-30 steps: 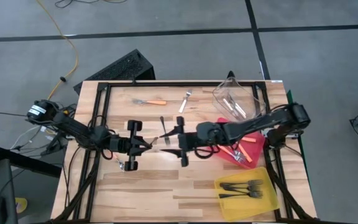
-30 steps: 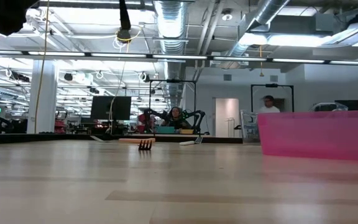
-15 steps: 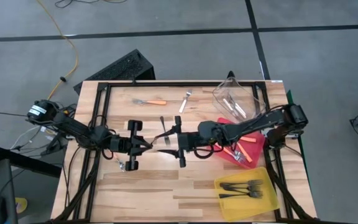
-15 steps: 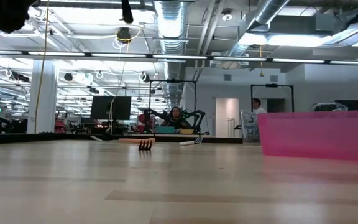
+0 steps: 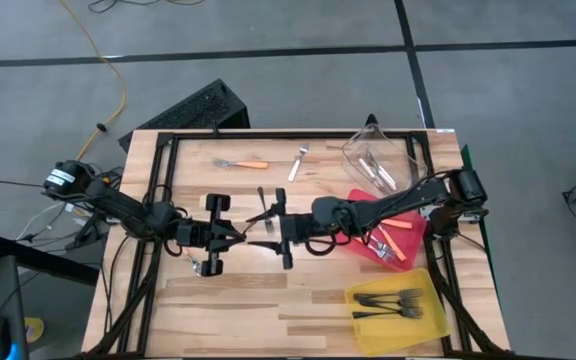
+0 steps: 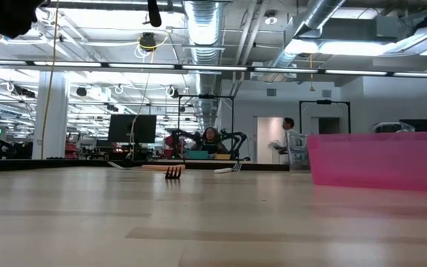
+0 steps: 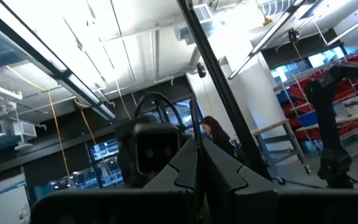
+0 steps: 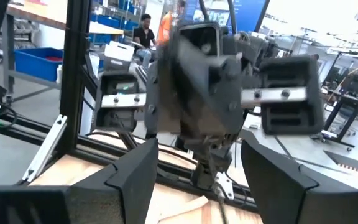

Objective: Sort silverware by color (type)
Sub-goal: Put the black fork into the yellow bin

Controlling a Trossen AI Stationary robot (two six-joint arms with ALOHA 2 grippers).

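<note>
High view: a wooden table (image 5: 298, 300) seen from straight above. The left gripper (image 5: 236, 234) and the right gripper (image 5: 271, 228) face each other near the table's middle, tips close together. The left one's fingers are pressed together; the right one's stand wide apart. A black fork (image 5: 262, 200) lies just behind them. Farther back lie an orange-handled fork (image 5: 242, 163) and a pale fork (image 5: 296, 163), well apart from the grippers. On the right side sit three bins: a clear bin (image 5: 373, 160) with pale forks, a red bin (image 5: 404, 242) with orange-handled forks, and a yellow bin (image 5: 400, 302) with black forks.

Low view: level across the tabletop, the black fork's tines (image 6: 173, 172) stand out far back, with the red bin's wall (image 6: 376, 162) at right. A person (image 6: 288, 141) walks in the room behind.

Left wrist view: the left arm's own fingers (image 7: 219, 163) meet, closed, pointing up at the ceiling.

Right wrist view: the right arm's own fingers (image 8: 132, 177) are spread, with the left arm's gripper (image 8: 213, 168) close between them.
</note>
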